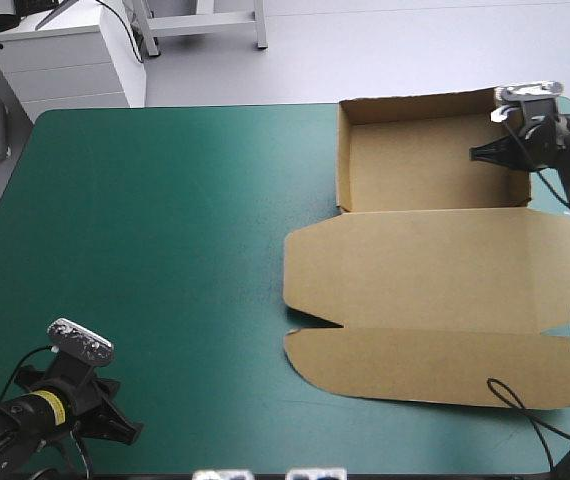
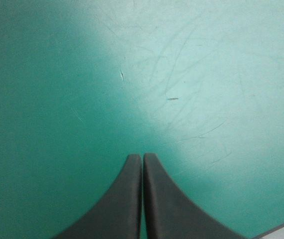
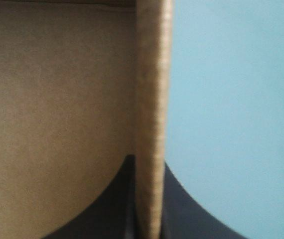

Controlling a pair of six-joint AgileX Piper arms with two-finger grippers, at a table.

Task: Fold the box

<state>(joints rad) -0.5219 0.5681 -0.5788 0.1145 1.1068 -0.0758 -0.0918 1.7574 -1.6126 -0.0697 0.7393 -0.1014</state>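
From the high view, the box (image 1: 435,270) is lying on the right part of the table, on the teal-green cover (image 1: 165,250). Its tray (image 1: 415,160) is standing with walls raised toward the far right corner, and its lid (image 1: 435,320) is spreading flat from the tray toward the near edge. I am holding my right gripper (image 1: 495,150) at the tray's right wall, near the far corner. My left gripper (image 1: 115,425) is hovering well apart from the box, over the near left corner of the table.

In the left wrist view, my left gripper (image 2: 142,159) is showing its two black fingers pressed together in one pointed arch, with nothing between them. Ahead of it I am seeing only the cover (image 2: 192,69), marked with faint scratches.

In the right wrist view, my right gripper (image 3: 149,167) is pinching the tray's upright wall (image 3: 154,74). One black finger is sitting inside the tray and the other outside, all but closed, with the board between them. The wall's top edge is running straight ahead from the fingers. The brown tray floor (image 3: 57,99) is lying on one side of the wall, and the bare cover (image 3: 231,99) on the other.
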